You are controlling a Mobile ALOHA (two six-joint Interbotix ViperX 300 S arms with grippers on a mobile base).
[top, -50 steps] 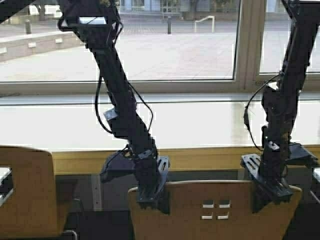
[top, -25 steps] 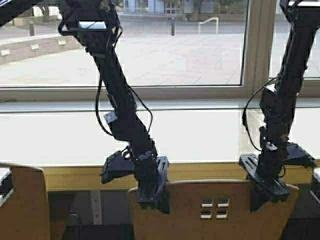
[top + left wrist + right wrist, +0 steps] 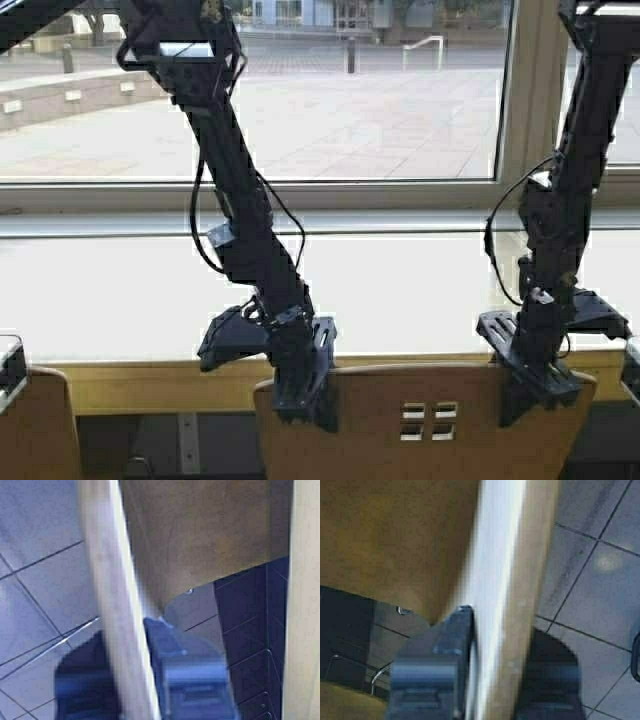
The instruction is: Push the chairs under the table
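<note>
A tan plywood chair [image 3: 420, 425] with four small square cutouts fills the bottom middle of the high view, its back close to the table's yellowish front edge [image 3: 150, 385]. My left gripper [image 3: 300, 398] is shut on the left part of the back's top edge. My right gripper [image 3: 535, 388] is shut on the right part. In the left wrist view the back's edge [image 3: 112, 595] runs between the fingers [image 3: 187, 680]. The right wrist view shows the same edge [image 3: 507, 595] clamped by a finger [image 3: 437, 665]. A second chair [image 3: 35, 430] shows only its top corner at the bottom left.
The pale glossy table top [image 3: 400, 290] runs along a big window [image 3: 350, 100] with a thick frame post [image 3: 535, 90]. A grey upright support [image 3: 187, 440] stands under the table left of the held chair. Grey floor tiles [image 3: 600, 580] lie below.
The robot has driven forward: the table's front edge has dropped lower in the high view and the window has shifted right. The left chair has sunk nearly out of view. Both grippers still hold the chair back.
</note>
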